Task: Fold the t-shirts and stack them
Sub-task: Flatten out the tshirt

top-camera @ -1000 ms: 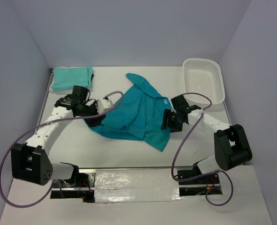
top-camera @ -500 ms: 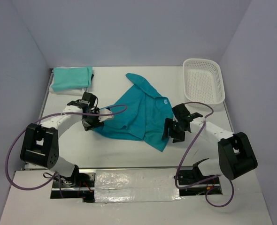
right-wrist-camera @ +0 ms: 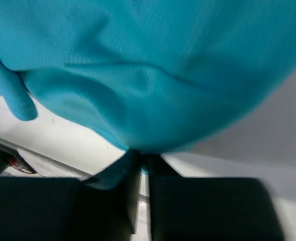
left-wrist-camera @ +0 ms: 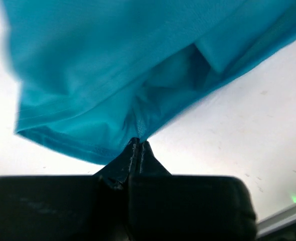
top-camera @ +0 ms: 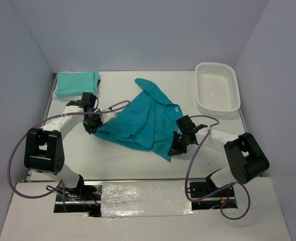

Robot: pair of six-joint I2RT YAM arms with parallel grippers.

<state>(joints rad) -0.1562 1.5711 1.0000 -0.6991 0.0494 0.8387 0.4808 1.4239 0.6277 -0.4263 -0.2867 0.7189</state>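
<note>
A white table (top-camera: 138,163) seen from above, with a white plastic basket (top-camera: 218,88) at its far right corner. A teal t-shirt (top-camera: 140,120) lies crumpled and partly spread to the left of the basket, around the middle of the table. The left claw (left-wrist-camera: 138,149) is pressed together, pinching a fold on the edge of the shirt farthest from the basket. The right claw (right-wrist-camera: 144,161) is at the shirt's near corner, on the side closer to the basket. Its fingers are drawn in on the cloth, and a little of the hem shows between them. A folded pale mint t-shirt (top-camera: 77,83) sits at the far edge of the table, well to the left of the basket, with a strip of dark cloth (top-camera: 98,80) just beside it.
</note>
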